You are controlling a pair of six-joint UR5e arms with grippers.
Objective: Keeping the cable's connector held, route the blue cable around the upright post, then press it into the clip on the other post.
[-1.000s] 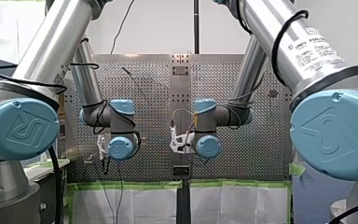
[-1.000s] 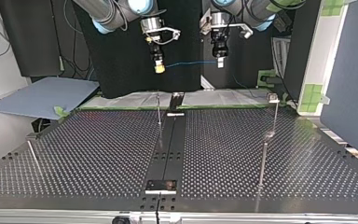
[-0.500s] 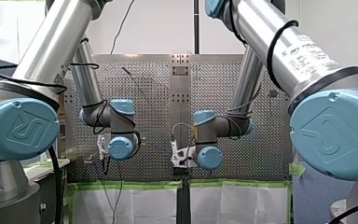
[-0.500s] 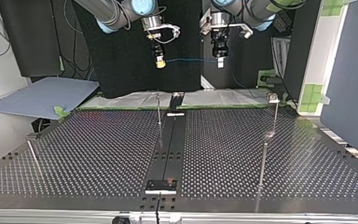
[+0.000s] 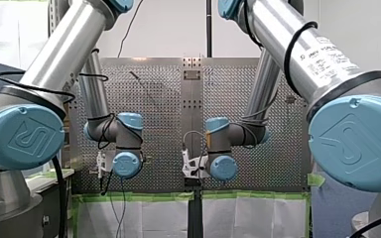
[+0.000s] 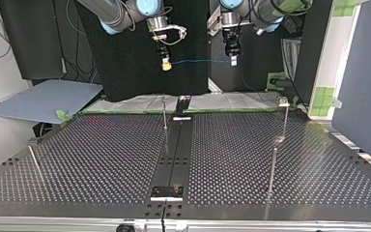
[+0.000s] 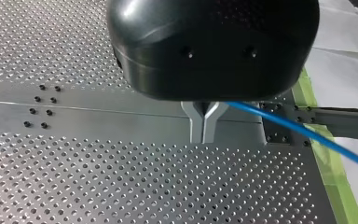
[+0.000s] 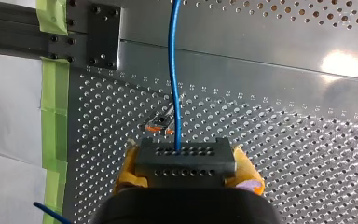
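Okay, right jaws clamp the connector (image 8: 185,163), left jaws pinch the blue cable (image 6: 200,61) stretched taut high above the post (image 6: 164,116), so a harder pull could probably slip it free.

Centre strip (image 6: 174,154) down the middle of the table (image 6: 101,159) in the top view, thin post (image 6: 164,118) just left of the strip's far end, post with clip (image 6: 286,121) well right of the strip, cable (image 6: 200,61) stretched level above the strip's far end, my right gripper (image 6: 165,66) at its end left of the strip, my left gripper (image 6: 233,61) at its end right of the strip
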